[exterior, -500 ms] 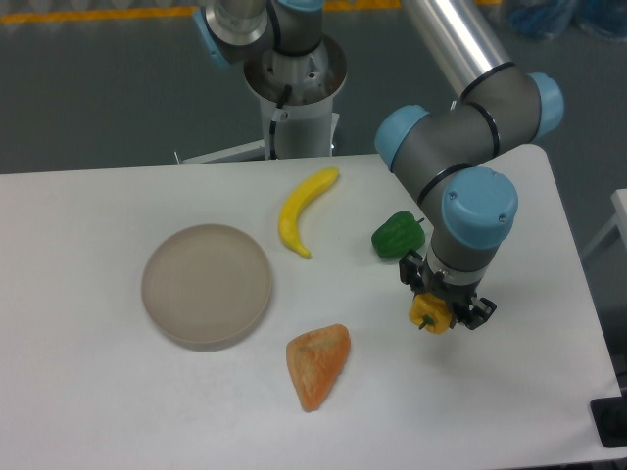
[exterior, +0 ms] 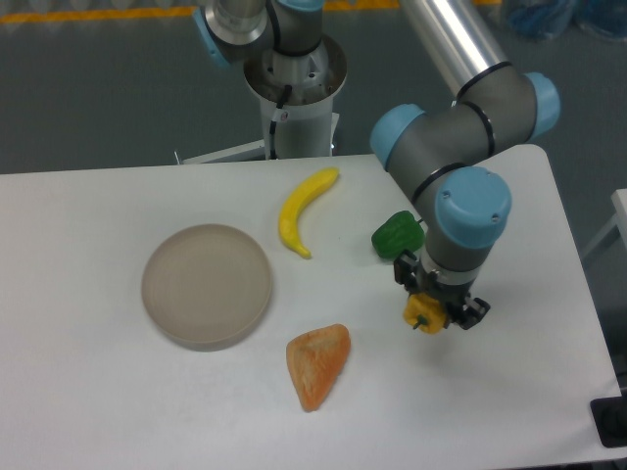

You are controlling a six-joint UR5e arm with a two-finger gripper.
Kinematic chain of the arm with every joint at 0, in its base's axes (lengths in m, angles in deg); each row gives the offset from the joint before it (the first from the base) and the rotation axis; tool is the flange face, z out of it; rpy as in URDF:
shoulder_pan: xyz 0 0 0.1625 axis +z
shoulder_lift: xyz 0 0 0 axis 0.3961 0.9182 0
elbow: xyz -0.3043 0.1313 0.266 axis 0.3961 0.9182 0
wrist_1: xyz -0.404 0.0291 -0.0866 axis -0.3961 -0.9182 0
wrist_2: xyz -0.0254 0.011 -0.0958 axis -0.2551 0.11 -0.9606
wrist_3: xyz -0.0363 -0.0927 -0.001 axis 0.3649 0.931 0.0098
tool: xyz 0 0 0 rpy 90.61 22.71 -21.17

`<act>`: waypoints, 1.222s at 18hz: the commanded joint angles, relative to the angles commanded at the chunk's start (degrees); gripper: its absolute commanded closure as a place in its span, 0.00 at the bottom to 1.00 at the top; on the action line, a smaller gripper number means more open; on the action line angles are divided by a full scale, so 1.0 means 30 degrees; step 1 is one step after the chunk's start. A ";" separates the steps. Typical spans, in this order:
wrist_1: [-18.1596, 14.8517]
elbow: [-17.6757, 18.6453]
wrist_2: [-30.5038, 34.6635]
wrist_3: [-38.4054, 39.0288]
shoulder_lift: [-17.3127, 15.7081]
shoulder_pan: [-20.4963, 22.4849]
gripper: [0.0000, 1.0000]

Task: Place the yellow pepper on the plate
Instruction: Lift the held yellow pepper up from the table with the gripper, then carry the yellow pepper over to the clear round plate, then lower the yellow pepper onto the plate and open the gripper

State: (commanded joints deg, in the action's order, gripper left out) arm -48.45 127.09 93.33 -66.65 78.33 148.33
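Gripping yellow pepper [exterior: 424, 311], claw [exterior: 432, 307] downward

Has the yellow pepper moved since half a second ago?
Yes. The yellow pepper, held in the gripper, has shifted slightly left and up in the view, a little nearer the green pepper, which stayed put.

Bare desk [exterior: 88, 401] was seen toward the plate [exterior: 207, 285]; only the orange wedge [exterior: 317, 364] lay near that way.
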 joint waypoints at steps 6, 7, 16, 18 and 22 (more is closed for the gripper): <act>0.0115 0.1844 -0.0818 0.2702 -0.1231 -0.3514 0.88; 0.0028 0.2399 -0.1429 0.3459 -0.1494 -0.4274 0.88; 0.0698 0.4571 -0.2138 0.6539 -0.1644 -0.6975 0.87; 0.2043 0.5068 -0.2051 0.7303 -0.1468 -0.7530 0.83; 0.2956 0.5539 -0.2021 0.7334 -0.1350 -0.7650 0.01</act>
State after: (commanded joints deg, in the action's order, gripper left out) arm -39.58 143.71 87.27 -44.65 74.28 125.38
